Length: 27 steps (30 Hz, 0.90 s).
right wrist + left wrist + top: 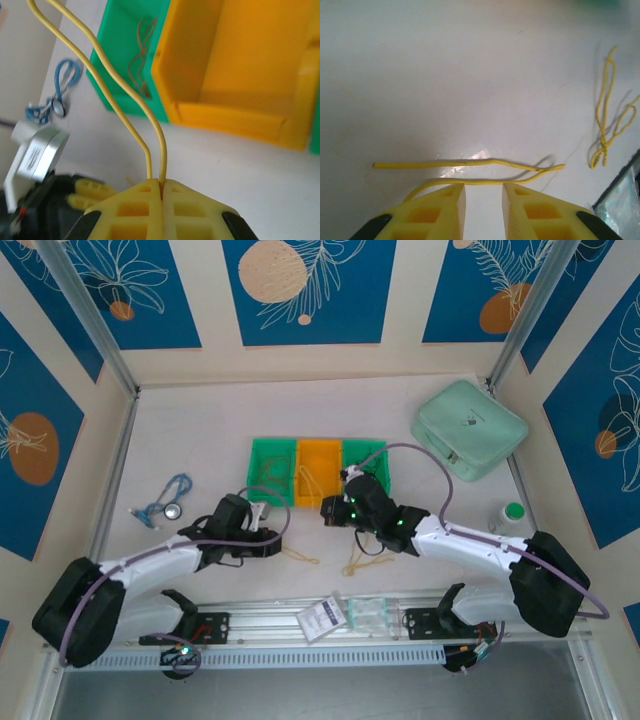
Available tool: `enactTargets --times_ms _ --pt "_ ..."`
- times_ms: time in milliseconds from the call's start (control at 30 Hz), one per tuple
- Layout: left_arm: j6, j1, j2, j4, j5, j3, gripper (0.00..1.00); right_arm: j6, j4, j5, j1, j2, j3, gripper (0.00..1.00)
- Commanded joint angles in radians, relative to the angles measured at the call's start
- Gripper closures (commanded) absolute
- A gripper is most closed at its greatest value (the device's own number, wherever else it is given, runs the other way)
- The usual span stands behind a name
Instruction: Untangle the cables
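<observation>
**Yellow wire pinched on the right, another lying loose ahead of the left**

Yellow fingers of the right gripper [161, 182] are pressed together on the looped wire [125, 100]. Both strands are trapped at the tips and rise away in a springy arc. The left gripper [484, 192] has its jaws spread with nothing between them. Just ahead of its tips the flat-lying wire [470, 164] rests on the white table [445, 75], doubled back so that two strands run side by side and meet at the right end. Farther off to the right sits the knotted wire [604, 145], a few loops cinched near the lower end. Beyond the right gripper, the green bin [120, 30] holds thin brownish wires [140, 55], with the orange bin [240, 115] touching it.

These wires look very light and thin. They seem stiff enough to keep a bend, easy to kink, and smooth enough to slip from a weak pinch. The best hold is probably a free end or a single strand away from the knot, drawn gently. Pulling at the knot itself would likely tighten it.
</observation>
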Motion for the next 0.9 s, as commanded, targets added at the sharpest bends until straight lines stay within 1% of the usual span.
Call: enactTargets --times_ms 0,200,333,467,533,767,867 --pt "0.052 -0.007 -0.1 -0.075 -0.044 0.003 0.7 -0.022 -0.074 0.065 -0.046 0.003 0.057 1.0" --pt "0.083 -0.006 -0.299 -0.194 -0.092 0.03 0.67 0.007 -0.071 0.061 -0.11 0.094 0.123 0.98" --pt "0.104 -0.006 -0.383 -0.319 -0.124 0.081 0.66 0.017 -0.066 0.068 -0.111 0.169 0.169 0.97" --pt "0.135 -0.007 -0.41 -0.449 -0.164 0.154 0.67 0.039 -0.043 0.071 -0.099 0.225 0.189 0.97" --pt "0.147 -0.006 -0.417 -0.479 -0.171 0.178 0.66 0.045 -0.041 0.075 -0.095 0.254 0.2 0.96" --pt "0.161 -0.007 -0.45 -0.495 -0.171 0.194 0.66 0.048 -0.035 0.058 -0.095 0.359 0.253 0.95" --pt "0.167 -0.007 -0.457 -0.503 -0.173 0.191 0.66 0.039 -0.041 0.053 -0.096 0.393 0.273 0.92"
